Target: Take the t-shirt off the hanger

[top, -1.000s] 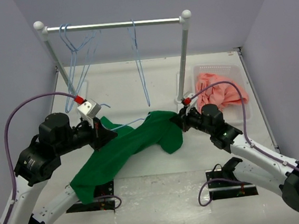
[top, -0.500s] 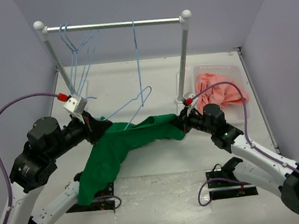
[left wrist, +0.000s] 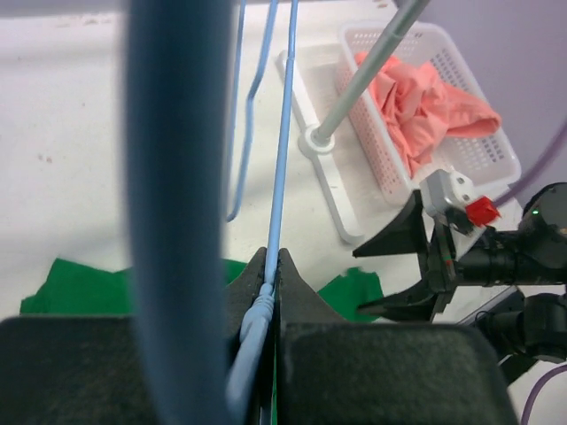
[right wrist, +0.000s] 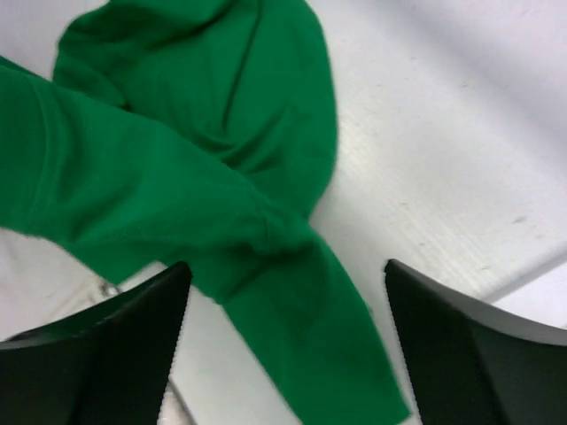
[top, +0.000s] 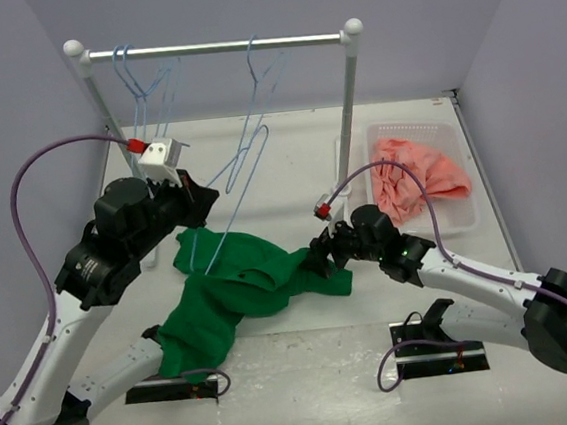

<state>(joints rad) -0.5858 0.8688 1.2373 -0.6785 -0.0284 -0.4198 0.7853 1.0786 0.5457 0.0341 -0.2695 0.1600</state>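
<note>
The t-shirt (top: 233,293) lies crumpled on the table (top: 309,371) between the arms. The right arm reaches low leftward, right gripper (top: 320,252) spread open over the shirt's edge. The raised left arm's left gripper (left wrist: 272,258) pinches the blue hanger (left wrist: 283,133) leaning toward the rail (top: 217,47).

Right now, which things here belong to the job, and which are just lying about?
In the job: green t-shirt; light-blue hanger, pinched by the left gripper; open right gripper above the shirt.
Lying about: spare hangers on the clothes rail; white basket holding a salmon-pink cloth.
</note>
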